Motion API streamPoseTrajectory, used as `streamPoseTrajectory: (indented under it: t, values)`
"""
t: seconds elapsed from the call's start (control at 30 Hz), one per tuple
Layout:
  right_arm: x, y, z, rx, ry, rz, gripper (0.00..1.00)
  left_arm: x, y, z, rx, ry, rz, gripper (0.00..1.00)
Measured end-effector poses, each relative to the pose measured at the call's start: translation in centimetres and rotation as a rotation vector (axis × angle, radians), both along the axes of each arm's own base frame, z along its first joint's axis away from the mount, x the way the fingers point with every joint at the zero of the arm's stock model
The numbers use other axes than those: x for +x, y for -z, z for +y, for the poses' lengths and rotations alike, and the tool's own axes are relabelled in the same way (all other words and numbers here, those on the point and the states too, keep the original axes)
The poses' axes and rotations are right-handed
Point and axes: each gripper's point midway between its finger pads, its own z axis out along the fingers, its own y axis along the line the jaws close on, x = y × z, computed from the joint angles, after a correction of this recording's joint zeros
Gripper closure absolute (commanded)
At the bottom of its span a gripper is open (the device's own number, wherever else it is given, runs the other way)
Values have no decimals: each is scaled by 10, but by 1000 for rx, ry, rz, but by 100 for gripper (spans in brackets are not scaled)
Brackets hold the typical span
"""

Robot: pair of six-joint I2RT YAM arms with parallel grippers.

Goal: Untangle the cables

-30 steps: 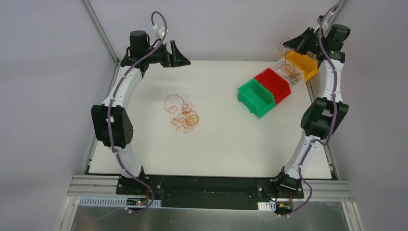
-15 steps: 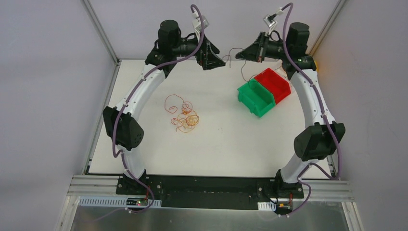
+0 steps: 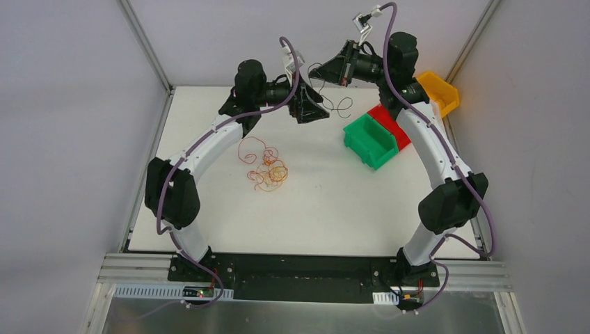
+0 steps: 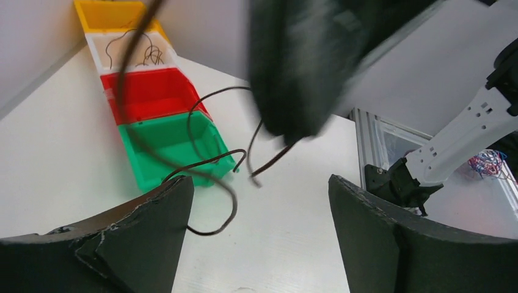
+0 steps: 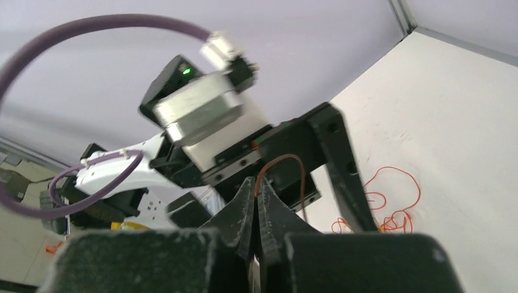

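A tangle of thin red, orange and yellow cables (image 3: 266, 167) lies on the white table left of centre; it also shows as an orange tangle (image 5: 391, 207) in the right wrist view. My right gripper (image 3: 327, 72) hangs high at the back, shut on one dark brown cable (image 3: 341, 104) that dangles in loops. The same cable arches out of my right gripper (image 5: 256, 182) as a brown loop (image 5: 287, 160). My left gripper (image 3: 311, 106) faces it just below, open. In the left wrist view, the dark cable (image 4: 211, 163) curls close to the left finger (image 4: 153, 232) of my left gripper (image 4: 259, 183).
A row of bins stands at the back right: green (image 3: 371, 139), red (image 3: 398, 124) and yellow (image 3: 440, 90). The left wrist view adds a white bin (image 4: 165, 54) holding more dark wires between the red bin (image 4: 146, 91) and the yellow one (image 4: 110, 13).
Both arms swung from the back corners toward the back middle. My right gripper carried the dark cable up and away from the bins to my left gripper.
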Motion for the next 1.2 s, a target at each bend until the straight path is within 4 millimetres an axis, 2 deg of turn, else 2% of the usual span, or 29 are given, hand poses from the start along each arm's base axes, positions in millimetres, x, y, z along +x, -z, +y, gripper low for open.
streamPoseTrajectory:
  t: [0.1, 0.23, 0.33, 0.37, 0.5, 0.6, 0.67, 0.7, 0.8, 0.87, 0.97, 1.1, 1.2]
  values:
    - [6, 0, 10, 14, 28, 7, 100, -7, -18, 0, -35, -6, -33, 33]
    - [9, 0, 20, 27, 63, 11, 100, -8, -38, 0, -82, -32, -65, 74]
    - [10, -3, 22, 38, 74, 12, 100, -1, -38, 3, -89, -84, -62, 99]
    - [12, -4, 22, 41, 84, 11, 97, 3, -33, 6, -82, -102, -56, 100]
    - [18, -1, 19, 36, 118, 32, 49, 8, -26, 10, -67, -134, -16, 100]
    - [19, -1, 12, 30, 121, 32, 27, 8, -30, 18, -94, -112, 53, 100]
    - [19, -3, 2, 23, 126, 32, 4, 7, -39, 26, -133, -69, 86, 100]
    - [18, -4, -8, 16, 130, 24, 1, 4, -47, 30, -157, -29, 95, 100]
    - [13, -10, -33, -16, 140, -40, 1, -7, -69, 36, -206, 118, 105, 100]
    - [2, -14, -45, -50, 140, -115, 1, -20, -76, 35, -208, 206, 115, 100]
    - [-25, -20, -42, -94, 95, -271, 1, -41, -79, 33, -186, 307, 123, 100]
    - [-58, -27, -25, -136, 14, -518, 1, -67, -85, 27, -151, 411, 97, 100]
    - [-56, -23, -24, -202, 2, -697, 1, -78, -87, 24, -132, 452, 80, 100]
